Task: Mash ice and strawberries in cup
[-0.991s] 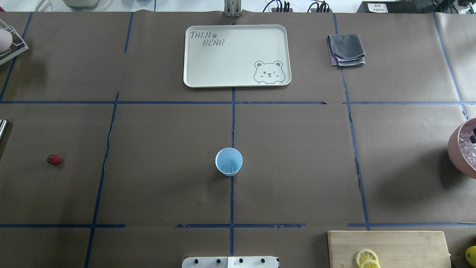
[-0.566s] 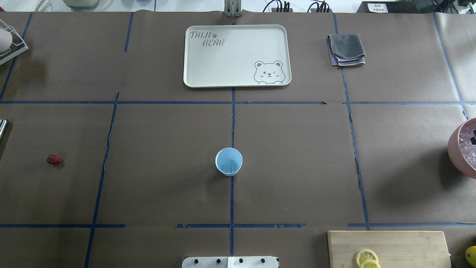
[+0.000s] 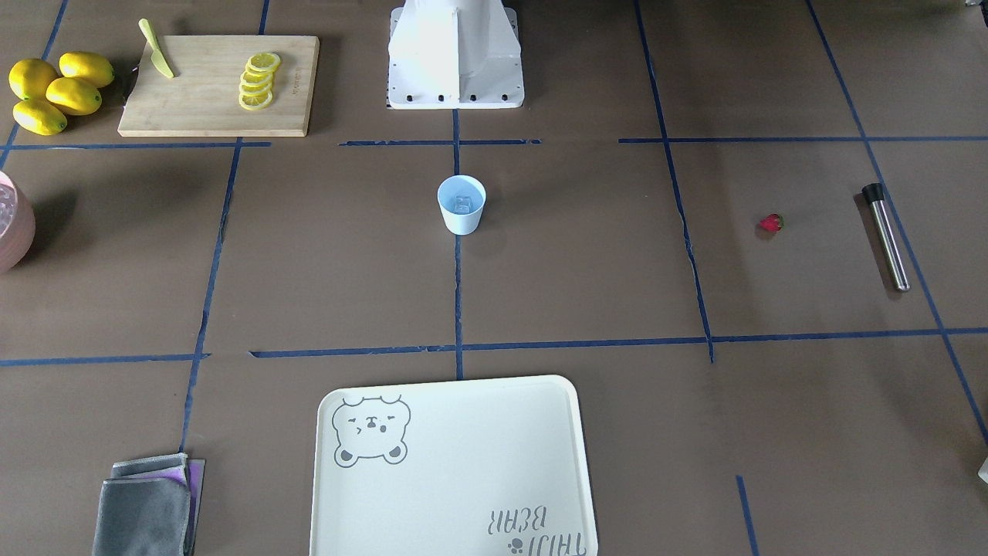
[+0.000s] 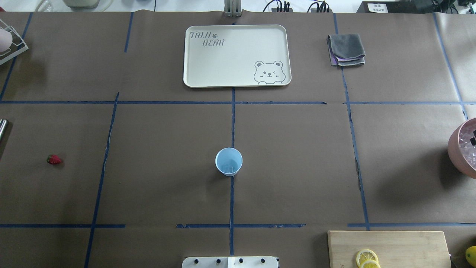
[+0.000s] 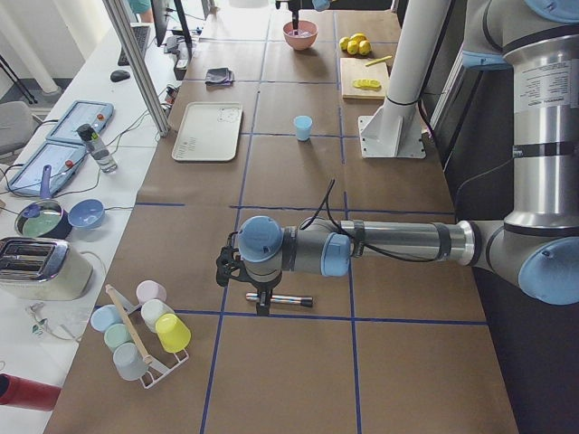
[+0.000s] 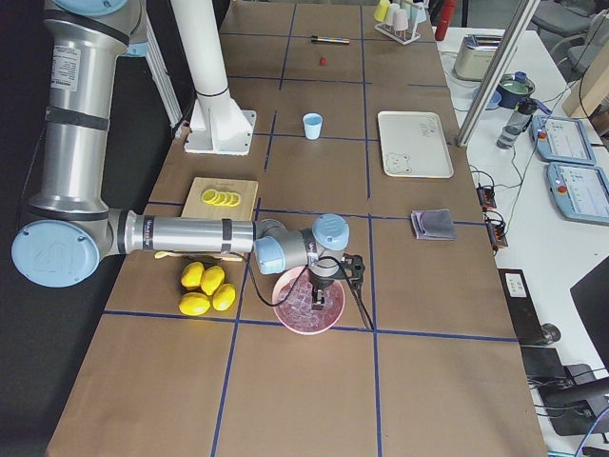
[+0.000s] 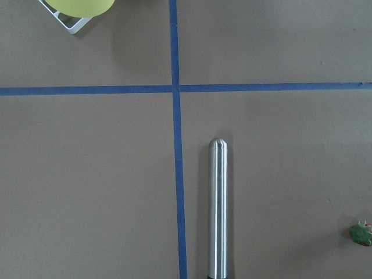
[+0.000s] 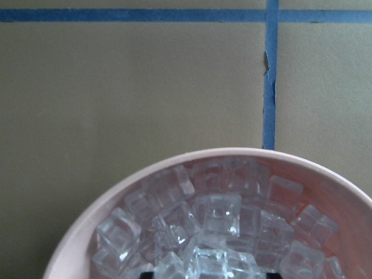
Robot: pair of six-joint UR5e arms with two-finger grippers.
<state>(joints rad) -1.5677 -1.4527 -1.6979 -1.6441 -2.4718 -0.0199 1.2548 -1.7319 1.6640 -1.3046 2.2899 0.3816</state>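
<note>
The pale blue cup (image 4: 228, 161) stands upright at mid-table with a clear ice cube (image 3: 463, 204) in it. The red strawberry (image 4: 54, 159) lies on the table far to the left and also shows in the left wrist view (image 7: 361, 233). A steel muddler (image 7: 217, 209) lies flat beside it. My left gripper (image 5: 262, 303) hangs just above the muddler; I cannot tell whether it is open. My right gripper (image 6: 322, 303) is down over the pink bowl (image 8: 75, 256) of ice cubes (image 8: 218, 212); its two dark tips show apart at the wrist view's bottom edge, holding nothing.
A cream bear tray (image 4: 238, 56) and a folded grey cloth (image 4: 346, 49) lie at the far side. A cutting board (image 4: 405, 243) with lemon slices (image 4: 367, 258), whole lemons (image 3: 54, 91) and a knife (image 3: 157, 49) are at my near right. A rack of cups (image 5: 136, 334) stands far left.
</note>
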